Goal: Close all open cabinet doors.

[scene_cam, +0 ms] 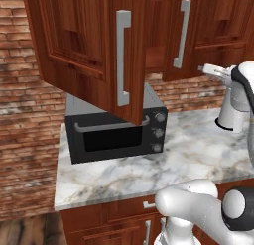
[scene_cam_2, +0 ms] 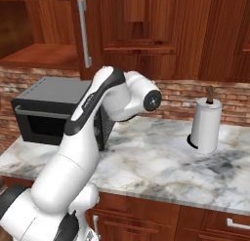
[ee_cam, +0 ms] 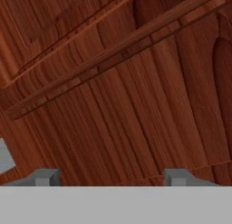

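Note:
The left cabinet door (scene_cam: 84,40) hangs wide open, swung out over the microwave, with its grey bar handle (scene_cam: 123,58) facing me. Behind it the cabinet's inside (scene_cam: 155,55) and its shelf (scene_cam_2: 39,54) are bare. The neighbouring door (scene_cam: 213,26), with its own bar handle (scene_cam: 182,33), lies at the cabinet front (scene_cam_2: 146,35); whether it is fully shut I cannot tell. My gripper (ee_cam: 110,177) is open, its two fingertips (ee_cam: 43,177) wide apart with nothing between them, very close to reddish-brown wood. The hand (scene_cam: 211,70) sits just right of that door's lower edge.
A black microwave (scene_cam: 116,132) stands on the marble counter (scene_cam: 198,154) under the open door. A paper towel roll (scene_cam_2: 205,125) stands upright at the right, against the brick wall. Base drawers and doors (scene_cam: 144,205) run below the counter edge.

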{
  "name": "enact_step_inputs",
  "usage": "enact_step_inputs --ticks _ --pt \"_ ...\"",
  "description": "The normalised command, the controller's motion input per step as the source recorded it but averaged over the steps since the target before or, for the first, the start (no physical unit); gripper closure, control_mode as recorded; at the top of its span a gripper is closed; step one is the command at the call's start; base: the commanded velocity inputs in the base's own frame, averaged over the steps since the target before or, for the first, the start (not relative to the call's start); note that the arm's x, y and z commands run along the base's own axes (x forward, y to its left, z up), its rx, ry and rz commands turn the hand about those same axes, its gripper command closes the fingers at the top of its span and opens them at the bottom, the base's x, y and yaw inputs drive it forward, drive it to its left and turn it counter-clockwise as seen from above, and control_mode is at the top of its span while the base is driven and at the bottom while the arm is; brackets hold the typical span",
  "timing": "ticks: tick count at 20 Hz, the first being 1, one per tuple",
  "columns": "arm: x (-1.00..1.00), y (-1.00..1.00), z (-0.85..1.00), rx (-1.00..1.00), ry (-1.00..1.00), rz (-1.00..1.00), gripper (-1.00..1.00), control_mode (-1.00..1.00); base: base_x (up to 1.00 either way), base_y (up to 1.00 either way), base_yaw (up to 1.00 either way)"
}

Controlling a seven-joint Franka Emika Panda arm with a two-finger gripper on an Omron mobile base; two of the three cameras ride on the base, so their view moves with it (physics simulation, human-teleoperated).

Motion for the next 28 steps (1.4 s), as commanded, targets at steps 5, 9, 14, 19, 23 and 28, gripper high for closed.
enact_step_inputs --ticks 5,9,14,19,23,28 --pt "0.84 0.37 0.04 0.0 0.15 -0.16 -1.0 -1.0 0.0 0.0 0.0" --pt "0.68 0.37 0.0 -0.03 0.1 -0.17 -1.0 -1.0 0.0 0.0 0.0" --pt "0.58 0.19 -0.06 -0.01 0.08 -0.12 -1.0 -1.0 0.0 0.0 0.0" --pt "0.19 0.0 -0.2 0.0 0.1 -0.01 -1.0 -1.0 0.0 0.0 0.0" --pt "-0.51 0.02 -0.16 0.0 0.0 0.01 -1.0 -1.0 0.0 0.0 0.0" --pt "-0.99 0.32 -0.01 -0.01 0.0 0.03 -1.0 -1.0 0.0 0.0 0.0"
